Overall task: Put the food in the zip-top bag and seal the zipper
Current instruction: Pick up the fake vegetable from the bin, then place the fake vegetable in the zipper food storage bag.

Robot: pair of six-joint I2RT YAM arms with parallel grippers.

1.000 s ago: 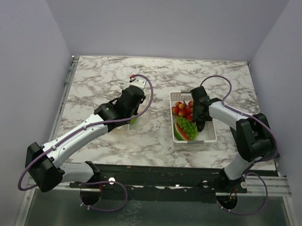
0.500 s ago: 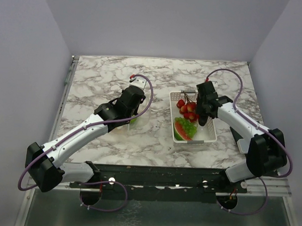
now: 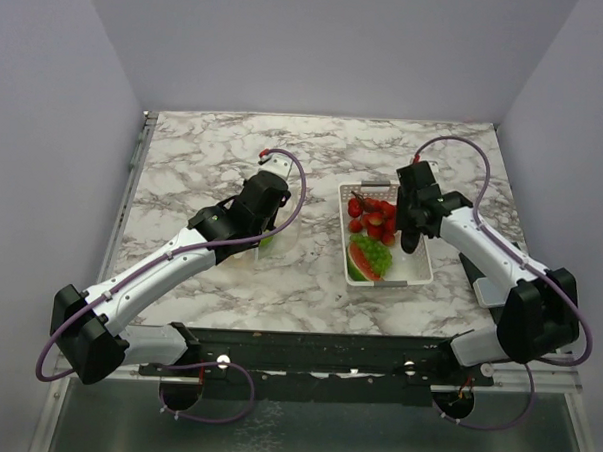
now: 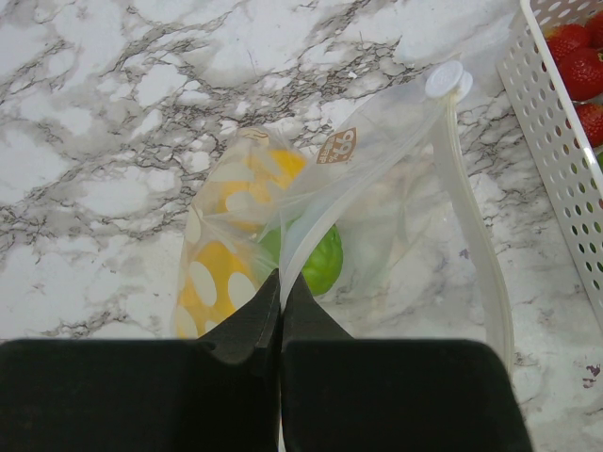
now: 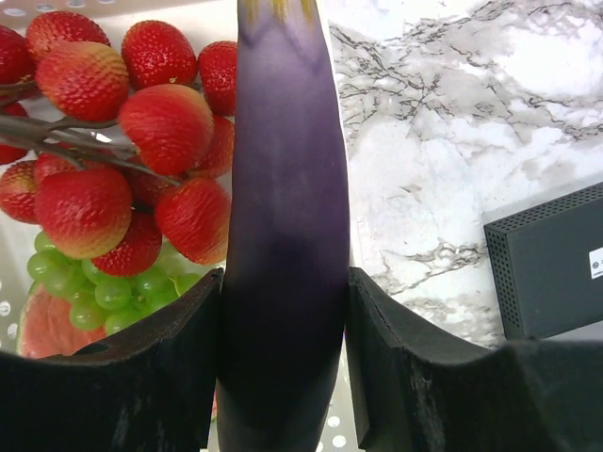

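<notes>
**Item 1: right gripper** (image 5: 283, 282)
- Fingers: partly apart, clamped on both flanks of a dark purple eggplant (image 5: 283, 141), which runs lengthwise out past the tips.
- Left of the fingers: strawberries (image 5: 165, 127) on a stem, close against the eggplant. Nearer the palm are grapes (image 5: 104, 282) and a watermelon slice (image 5: 47, 325). All lie in the white basket (image 3: 419, 276).
- Right of the fingers: marble table (image 5: 452, 141) and a dark box (image 5: 556, 264).

**Item 2: left gripper** (image 4: 280, 282)
- Fingers: pressed together, pinching the film of the bag (image 4: 396, 207) at its mouth.
- Just ahead of the tips: a green piece (image 4: 325, 264), with the yellow pepper (image 4: 221, 264) to its left. Both are inside the bag.
- Ahead and to the right: the zipper (image 4: 476, 245), unsealed.

**Hazards (judged)**
- The eggplant is smooth and tapered, so it may slip or swivel in the grip while carried.
- The strawberry stem may snag and be dragged out with the eggplant.
- The eggplant is long for the mouth and may catch the zipper or shove the bag.
- A single pinch point may let the film sag and narrow the opening.
</notes>
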